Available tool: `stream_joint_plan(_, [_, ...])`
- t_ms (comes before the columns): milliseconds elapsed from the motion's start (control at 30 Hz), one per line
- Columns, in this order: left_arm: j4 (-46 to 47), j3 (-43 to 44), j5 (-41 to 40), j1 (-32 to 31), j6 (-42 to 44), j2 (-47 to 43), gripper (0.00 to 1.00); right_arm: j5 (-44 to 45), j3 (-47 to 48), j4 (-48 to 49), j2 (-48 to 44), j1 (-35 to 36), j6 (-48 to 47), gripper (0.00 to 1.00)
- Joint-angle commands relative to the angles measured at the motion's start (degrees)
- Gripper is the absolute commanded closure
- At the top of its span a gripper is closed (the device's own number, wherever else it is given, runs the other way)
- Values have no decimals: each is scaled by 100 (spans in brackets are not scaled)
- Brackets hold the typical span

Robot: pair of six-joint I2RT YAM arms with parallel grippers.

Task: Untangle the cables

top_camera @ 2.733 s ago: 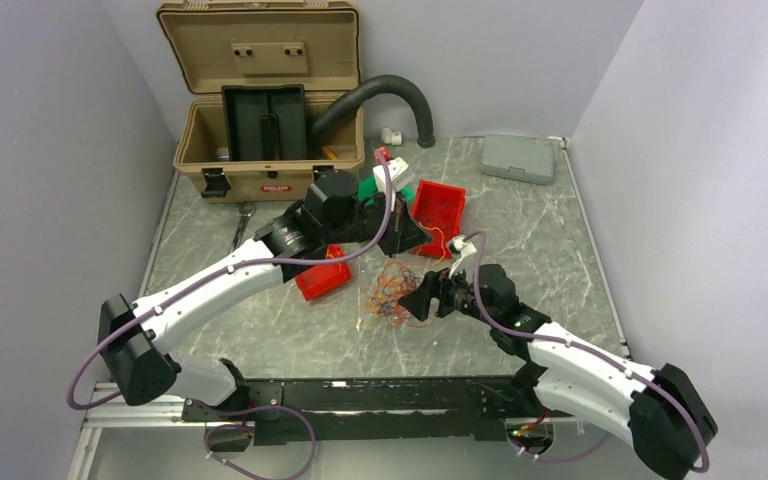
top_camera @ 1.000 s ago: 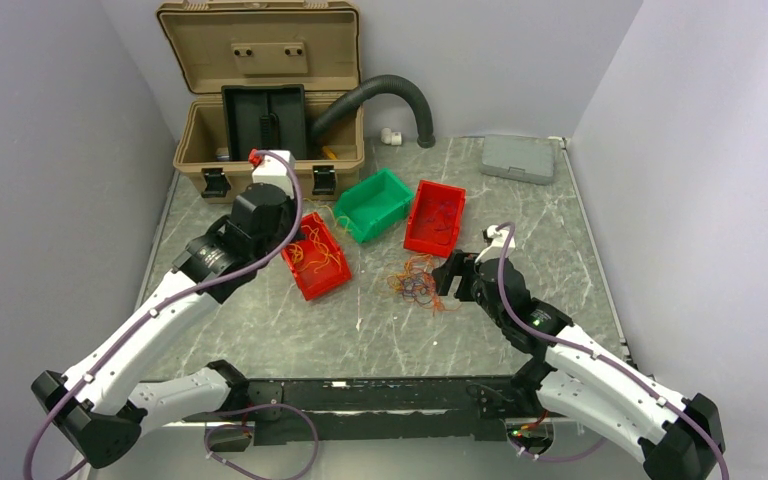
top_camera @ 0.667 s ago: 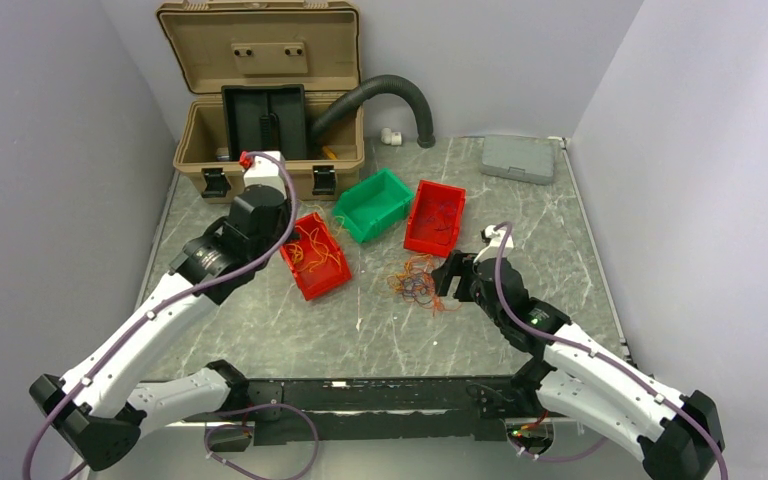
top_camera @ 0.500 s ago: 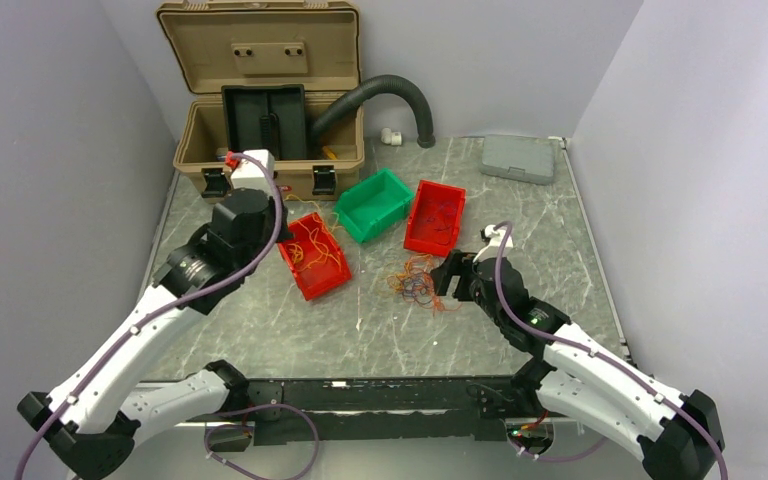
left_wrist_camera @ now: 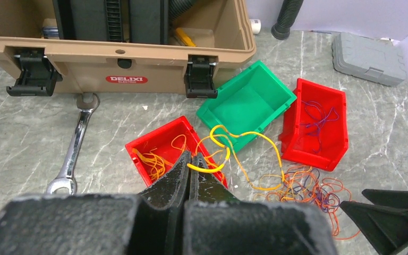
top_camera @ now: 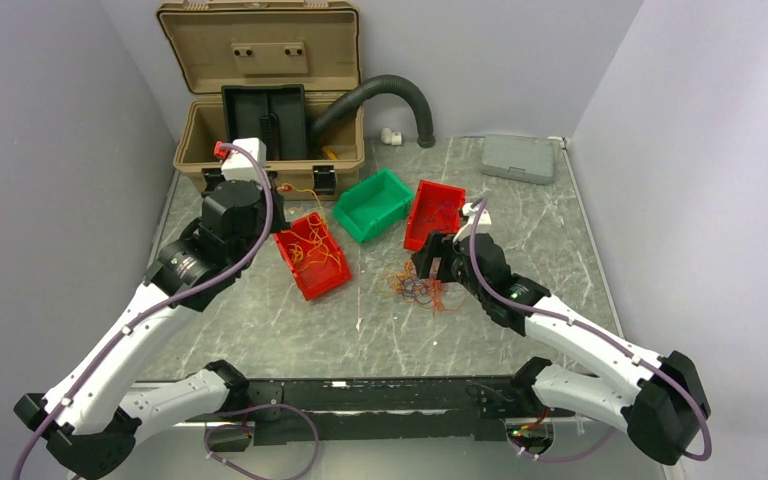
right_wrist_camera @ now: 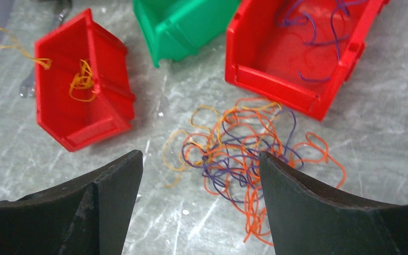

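Note:
The cables [top_camera: 418, 287] lie as a loose tangle of orange, red and dark purple strands on the table, in front of the bins; they also show in the right wrist view [right_wrist_camera: 244, 154]. My right gripper [top_camera: 430, 262] is open and empty, its jaws spread wide just above the tangle [right_wrist_camera: 199, 164]. My left gripper [left_wrist_camera: 190, 160] is shut on a yellow cable [left_wrist_camera: 255, 139] and holds it raised near the left red bin [top_camera: 312, 255]. The yellow cable trails down to the left red bin. The left red bin holds yellow and orange strands, the right red bin [top_camera: 436, 215] purple ones.
An empty green bin [top_camera: 373, 203] sits between the red bins. An open tan toolbox [top_camera: 260, 100] and a black corrugated hose [top_camera: 390, 90] stand at the back. A grey case [top_camera: 517, 158] lies back right. A wrench [left_wrist_camera: 74, 154] lies left of the bins.
My left arm has drawn back to the left and up, with the yellow cable in it. My right gripper has moved farther out, over the tangle.

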Motion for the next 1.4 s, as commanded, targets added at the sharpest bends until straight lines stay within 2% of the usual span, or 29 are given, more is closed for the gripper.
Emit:
stream_joint_plan(0, [61, 61, -126, 21, -135, 96, 100, -180, 364, 417, 16, 3, -153, 19])
stream_joint_plan(133, [108, -208, -161, 29, -232, 135, 100, -81, 312, 281, -165, 3, -126, 18])
stream_joint_plan(333, [-282, -484, -637, 31, -359, 246, 100, 91, 183, 57, -482, -2, -105, 19])
stream_joint_plan(567, [-200, -1083, -867, 53, -430, 169, 100, 161, 173, -122, -644, -6, -229, 19])
stream_joint_plan(700, [-325, -1199, -1014, 101, -857, 405, 100, 137, 135, -96, -652, -3, -234, 19])
stream_joint_plan(1033, [-374, -942, -835, 673, -1886, 1777, 100, 61, 112, -154, -877, 2, -102, 19])
stream_joint_plan(1367, [-160, -587, -596, 839, -2043, 3070, 98, 272, 12, -881, -1473, 0, -1, 19])
